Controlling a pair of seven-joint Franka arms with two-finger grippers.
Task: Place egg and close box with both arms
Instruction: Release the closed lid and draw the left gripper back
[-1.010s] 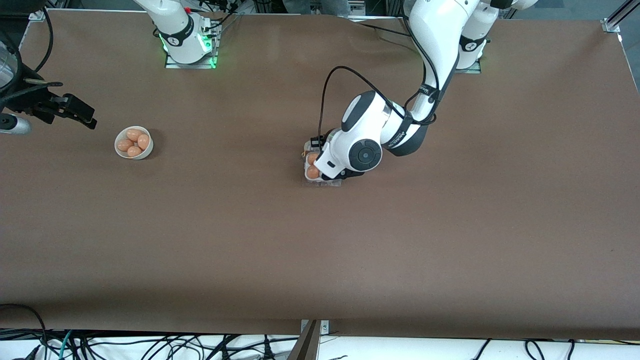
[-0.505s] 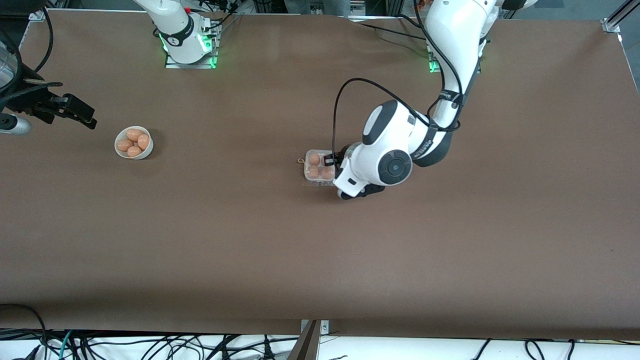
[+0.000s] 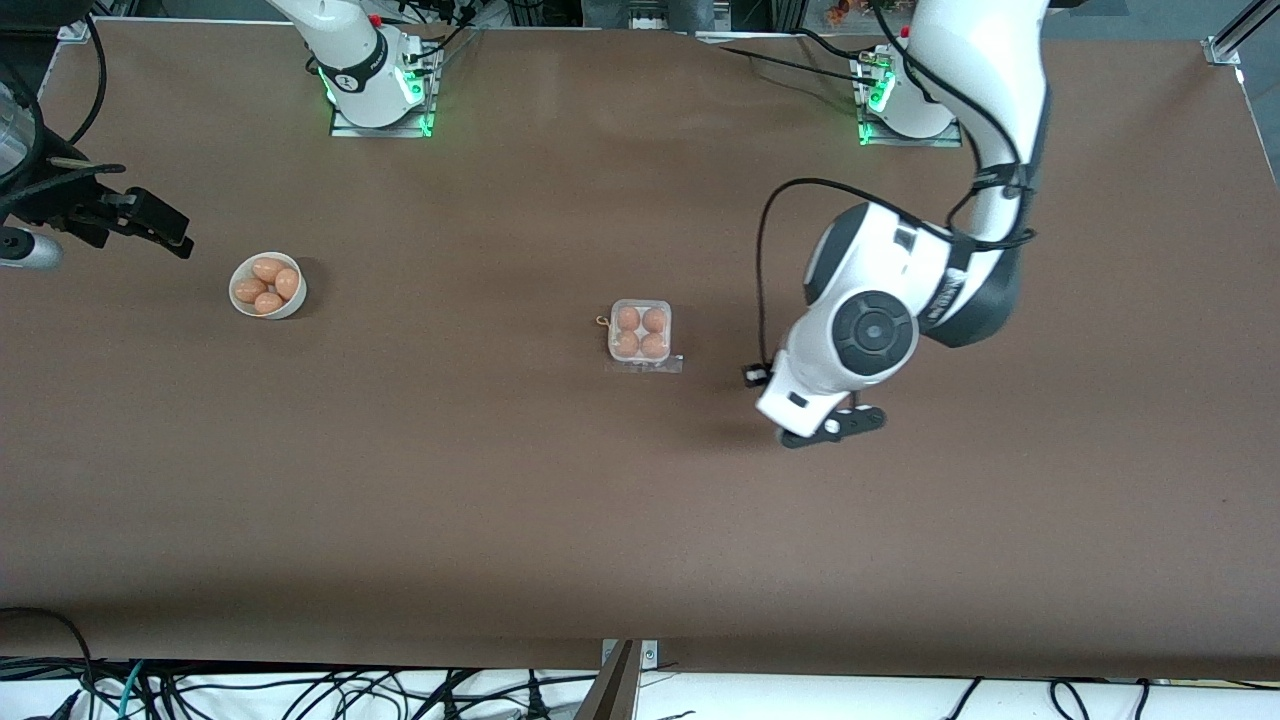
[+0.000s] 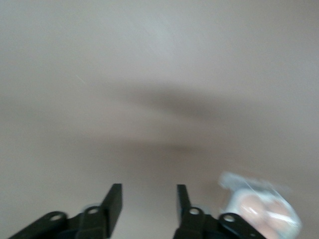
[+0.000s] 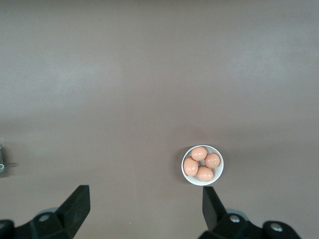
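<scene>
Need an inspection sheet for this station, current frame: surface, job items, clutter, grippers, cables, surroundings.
Surface: brown table, bare where visible.
Job's things: box mid-table, four eggs inside, lid looks closed; bowl with four eggs toward the right arm's end.
Clutter: nothing seen.
Grippers: left gripper over bare table beside the box, jaws apart, holding nothing; right gripper up near the bowl's end, jaws wide, empty, waiting.
Cables: black cable looped on left arm.
Surroundings: cable tangle below the table edge.

- Front view: high, facing both arm bases, covering the whole counter point(image 3: 500, 480).
- Left wrist view: low, near the box point(image 4: 261, 206).
- Right wrist view: high above the bowl point(image 5: 202, 165), shared with the front view.
</scene>
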